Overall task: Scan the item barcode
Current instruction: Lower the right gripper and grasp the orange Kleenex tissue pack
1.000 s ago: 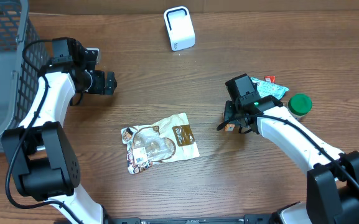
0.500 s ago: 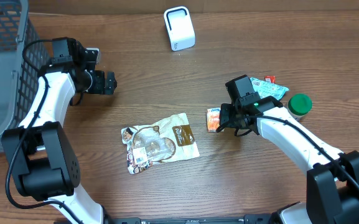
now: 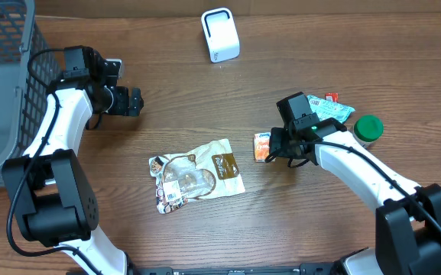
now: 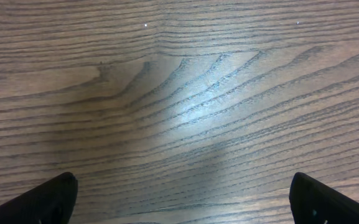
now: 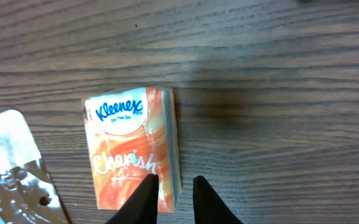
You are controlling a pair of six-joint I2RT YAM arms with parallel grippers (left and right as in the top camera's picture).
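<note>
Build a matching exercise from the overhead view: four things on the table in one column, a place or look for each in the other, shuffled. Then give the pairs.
Things:
1. white scanner
2. tissue pack
3. snack pouch
4. green-lidded jar

Descriptions:
A. near the right side, next to small packets
B. orange and white, lying flat to the right of the snack pouch
C. far side of the table, standing alone
D. middle of the table, lying flat, brown and white

Pairs: 1-C, 2-B, 3-D, 4-A
</note>
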